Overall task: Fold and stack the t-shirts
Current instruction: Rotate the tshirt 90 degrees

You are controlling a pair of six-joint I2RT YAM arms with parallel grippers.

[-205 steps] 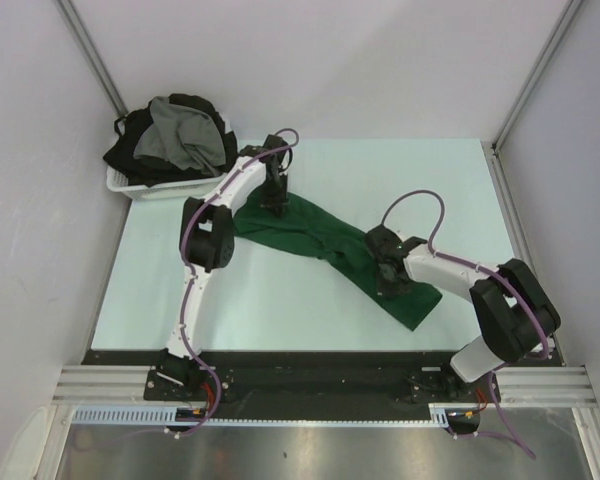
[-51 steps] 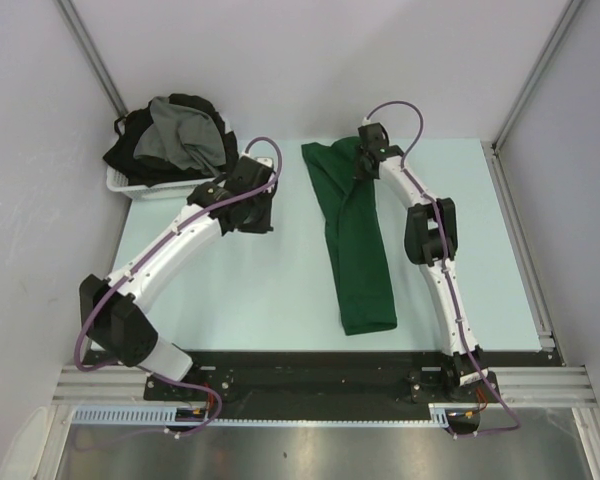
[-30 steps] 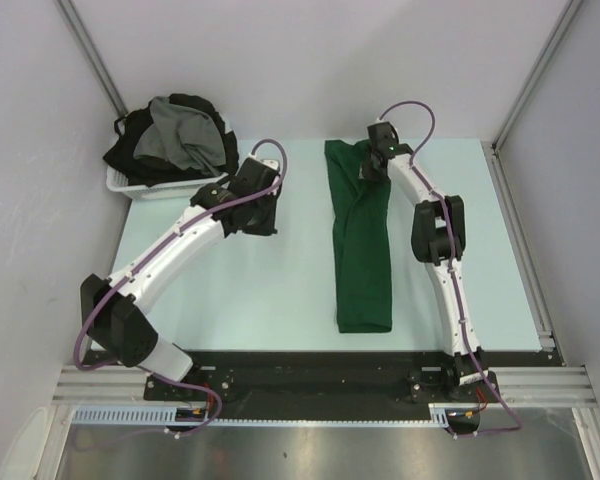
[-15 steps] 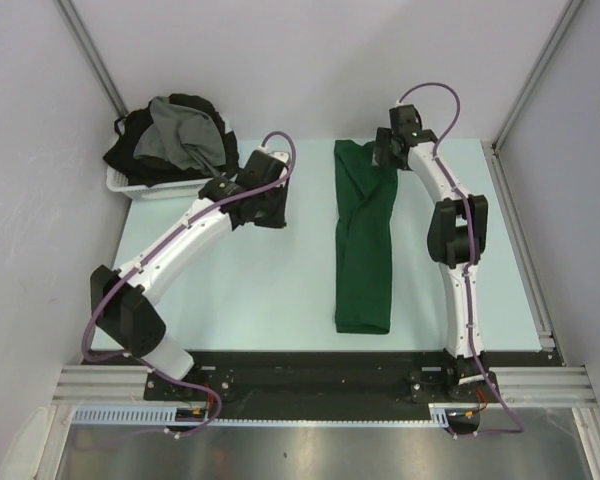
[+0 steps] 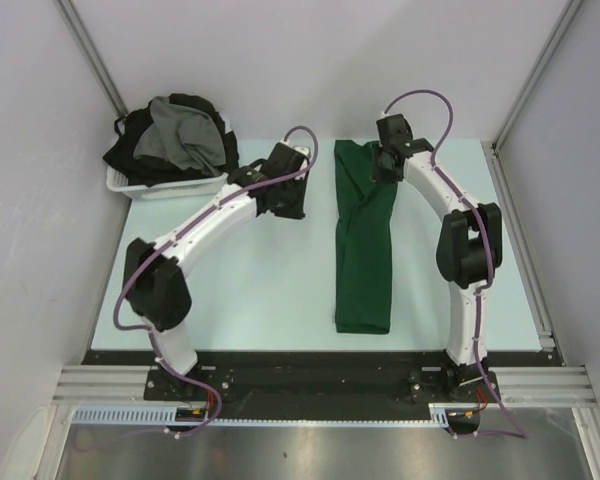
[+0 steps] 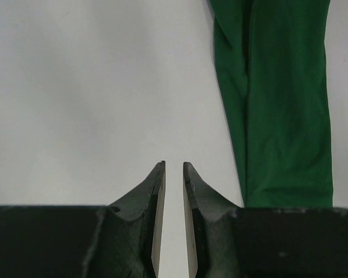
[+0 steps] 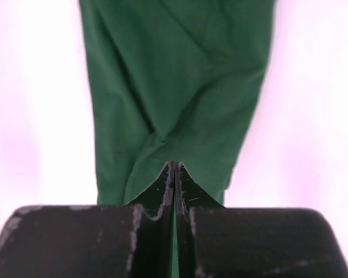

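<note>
Pale table (image 5: 230,290) — both arms reach far, left fingers (image 6: 155,220) slightly apart, right fingers (image 7: 160,200) together over green t-shirt (image 5: 365,260).

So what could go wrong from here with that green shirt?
Two things, probably. The green t-shirt lies as a narrow, creased strip, and the right gripper hangs shut above its far end. A pull from one point may bunch it up rather than spread it. The left gripper, slightly open, hangs over bare table beside the cloth, so it might close on nothing.
</note>
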